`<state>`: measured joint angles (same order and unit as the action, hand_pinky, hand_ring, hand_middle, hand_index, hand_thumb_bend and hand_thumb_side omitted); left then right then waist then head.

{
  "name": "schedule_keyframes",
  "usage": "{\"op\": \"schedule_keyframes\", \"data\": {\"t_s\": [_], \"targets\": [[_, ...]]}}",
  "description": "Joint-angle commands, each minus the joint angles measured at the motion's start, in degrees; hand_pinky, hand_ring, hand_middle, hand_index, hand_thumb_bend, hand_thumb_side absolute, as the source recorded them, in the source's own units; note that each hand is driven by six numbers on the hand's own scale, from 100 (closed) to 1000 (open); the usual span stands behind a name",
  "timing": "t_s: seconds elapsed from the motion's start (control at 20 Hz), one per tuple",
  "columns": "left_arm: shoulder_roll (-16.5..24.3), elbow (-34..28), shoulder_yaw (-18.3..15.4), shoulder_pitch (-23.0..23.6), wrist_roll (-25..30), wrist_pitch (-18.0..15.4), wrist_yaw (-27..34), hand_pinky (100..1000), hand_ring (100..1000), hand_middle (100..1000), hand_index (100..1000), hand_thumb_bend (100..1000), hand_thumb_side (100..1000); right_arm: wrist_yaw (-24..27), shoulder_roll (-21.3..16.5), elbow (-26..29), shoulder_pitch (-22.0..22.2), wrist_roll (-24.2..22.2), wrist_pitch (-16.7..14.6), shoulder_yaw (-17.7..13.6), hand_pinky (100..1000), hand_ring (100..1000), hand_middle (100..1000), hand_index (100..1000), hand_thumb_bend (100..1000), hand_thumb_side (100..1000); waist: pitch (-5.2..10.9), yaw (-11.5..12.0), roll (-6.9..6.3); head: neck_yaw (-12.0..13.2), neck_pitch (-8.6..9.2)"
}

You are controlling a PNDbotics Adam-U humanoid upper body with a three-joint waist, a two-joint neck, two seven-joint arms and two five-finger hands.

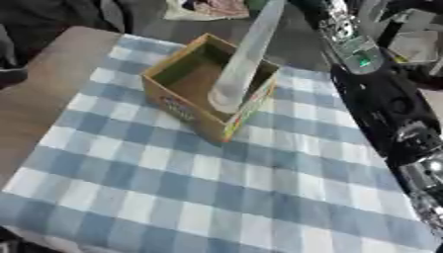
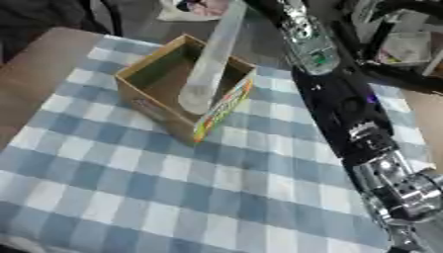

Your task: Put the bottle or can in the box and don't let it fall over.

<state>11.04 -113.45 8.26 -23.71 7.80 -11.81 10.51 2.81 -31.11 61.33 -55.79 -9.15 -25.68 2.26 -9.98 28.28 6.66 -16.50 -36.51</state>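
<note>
Your bottle [image 1: 245, 59] has its base down inside the box [image 1: 186, 101], long axis running up and away toward the top of view. Your right arm [image 2: 346, 113] stretches up the right side over the cloth [image 1: 216, 188]; can't tell what the hand's doing up top.

- A blue-and-white checked tablecloth [image 1: 199, 188] covers most of the table.
- The brown tabletop [image 1: 43, 84] shows bare along the left edge.
- Beyond the far edge lies a dark grey floor [image 1: 164, 27].
- Blurred clutter sits at the upper right.
</note>
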Motion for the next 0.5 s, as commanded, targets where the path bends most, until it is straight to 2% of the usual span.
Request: {"op": "schedule_keyframes", "data": {"t_s": [0.05, 0.3, 0.5], "targets": [[0.28, -1.15, -0.24, -0.59, 0.02, -0.19, -0.57, 802, 882, 798, 904, 339, 844, -2.77, -1.99, -0.75, -0.30, -2.02, -2.82, -0.09, 971, 1000, 1000, 1000, 100, 740, 0.60, -0.30, -0.82, 0.05, 0.53], [0.33, -1.15, -0.28, -0.32, -0.10, -0.17, -0.89, 802, 882, 798, 905, 338, 845, -7.09, -1.48, -3.07, 0.19, -2.25, -6.97, -1.30, 977, 1000, 1000, 1000, 100, 730, 0.72, -0.95, -1.22, -0.01, 0.25], [0.44, -1.15, -0.27, 0.07, -0.08, -0.09, -1.03, 802, 883, 798, 905, 336, 849, -7.55, -1.24, -1.72, -0.09, -0.53, -7.81, -1.32, 974, 1000, 1000, 1000, 100, 695, 0.88, -1.47, -1.57, -0.13, -0.23]]}}
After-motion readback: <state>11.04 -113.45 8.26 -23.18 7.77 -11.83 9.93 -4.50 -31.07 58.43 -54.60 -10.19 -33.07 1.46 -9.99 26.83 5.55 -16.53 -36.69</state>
